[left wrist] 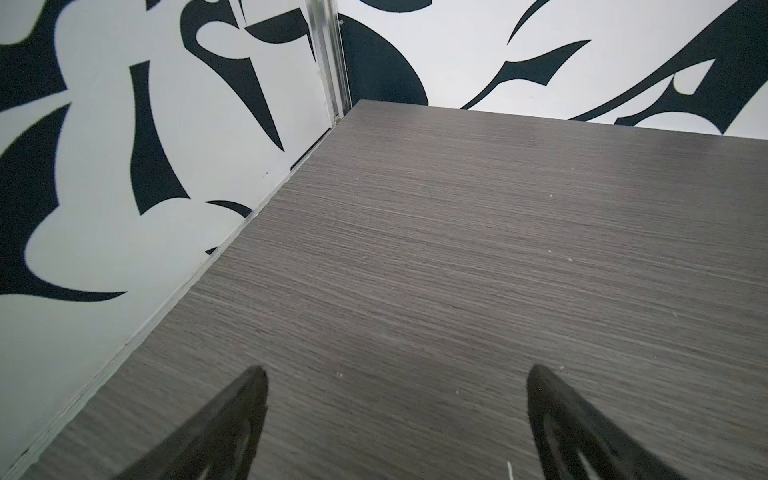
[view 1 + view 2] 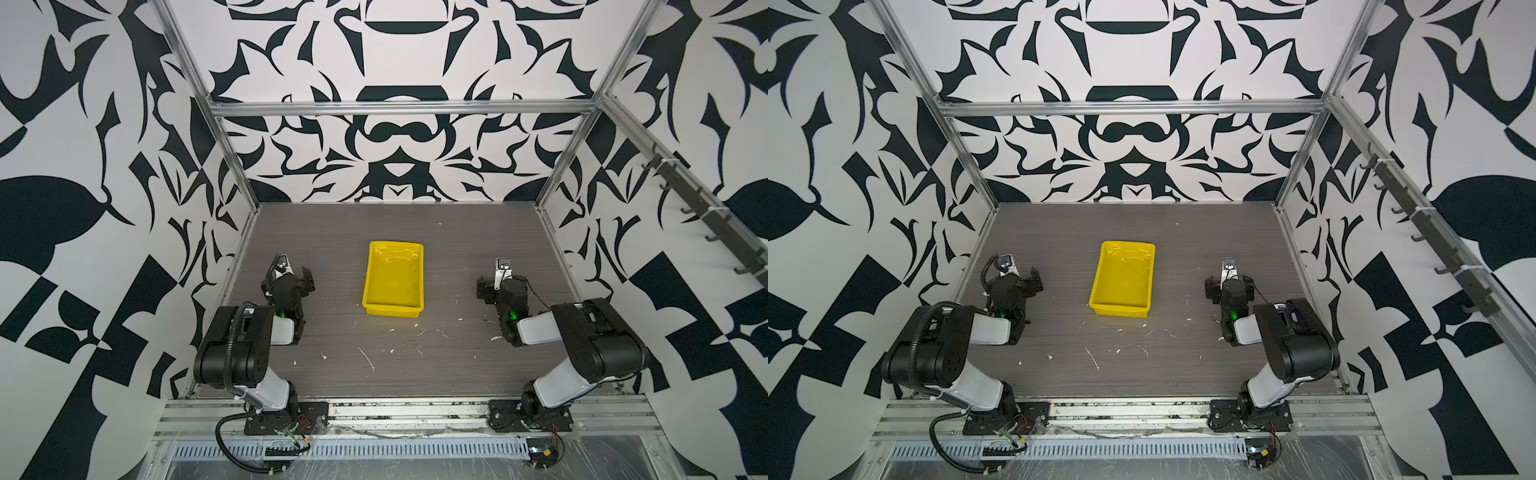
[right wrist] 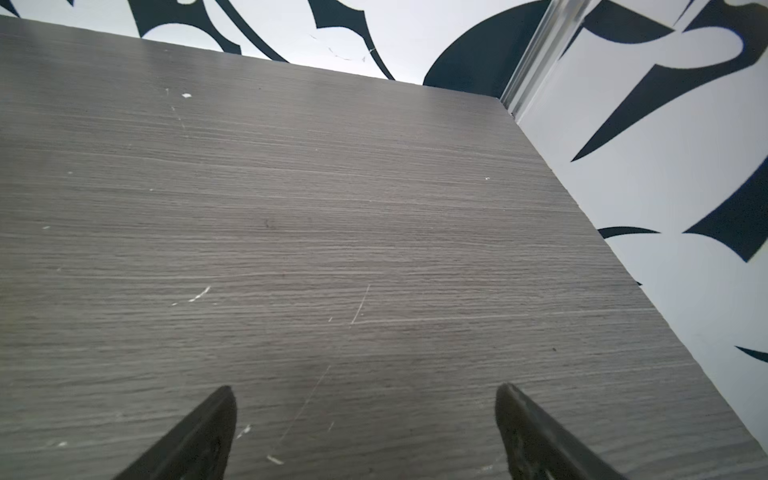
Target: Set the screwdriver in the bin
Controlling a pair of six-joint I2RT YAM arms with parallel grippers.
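Grey wood-grain laminate desk [image 2: 395, 232], white-flecked, enclosed by black-and-white patterned walls [image 2: 395, 158]. One bin [image 2: 392, 311]: bright yellow glossy plastic, rectangular, shallow, rolled rim, standing mid-desk between two grippers. Left gripper [image 1: 397, 374], right gripper [image 3: 365, 390]: black tapered fingers spread wide, nothing held. Screwdriver: cannot be made out.

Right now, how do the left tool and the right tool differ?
The left tool is left of the bin, the right tool to its right. The table before the left tool looks nearly clean; before the right tool it is scratched and flecked white. Both stand open, empty, clear of the bin.
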